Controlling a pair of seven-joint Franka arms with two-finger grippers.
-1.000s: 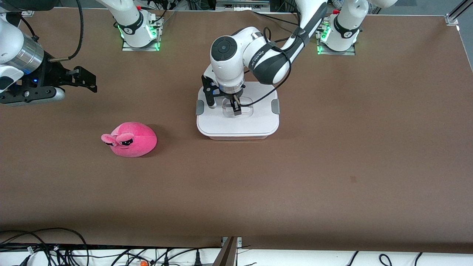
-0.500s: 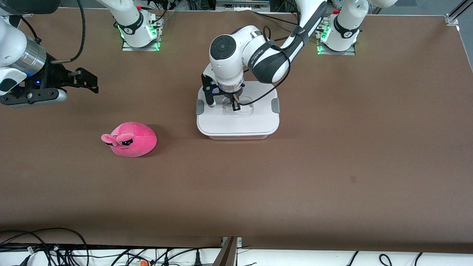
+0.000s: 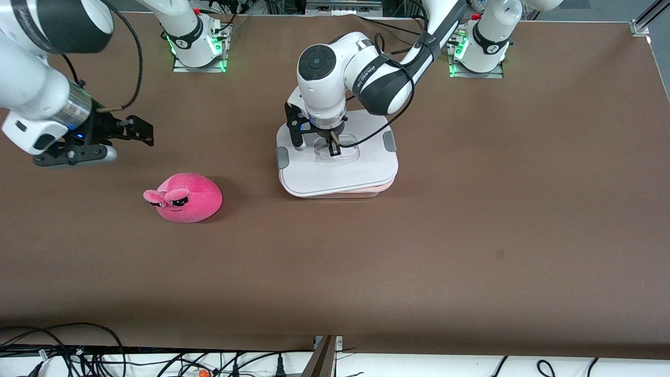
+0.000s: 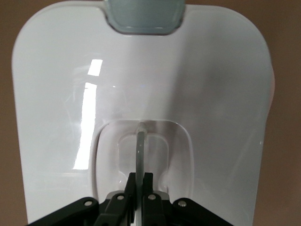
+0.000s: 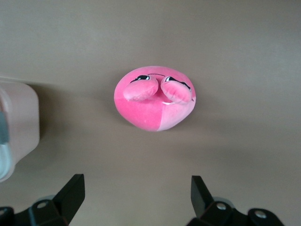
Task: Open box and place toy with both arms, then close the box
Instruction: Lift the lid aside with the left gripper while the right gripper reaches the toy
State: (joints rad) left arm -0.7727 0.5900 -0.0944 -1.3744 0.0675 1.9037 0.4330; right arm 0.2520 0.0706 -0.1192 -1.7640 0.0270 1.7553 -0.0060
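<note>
Glossy smooth plastic lid (image 3: 340,173), fuzzy plush toy (image 3: 186,199), matt brown table (image 3: 471,235).

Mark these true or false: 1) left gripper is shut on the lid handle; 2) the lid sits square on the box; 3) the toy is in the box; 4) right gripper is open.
1) True: the left gripper is shut on the lid handle.
2) False: the lid is skewed, baring the box rim.
3) False: the toy lies on the table, toward the right arm's end.
4) True: the right gripper is open above the toy.
</note>
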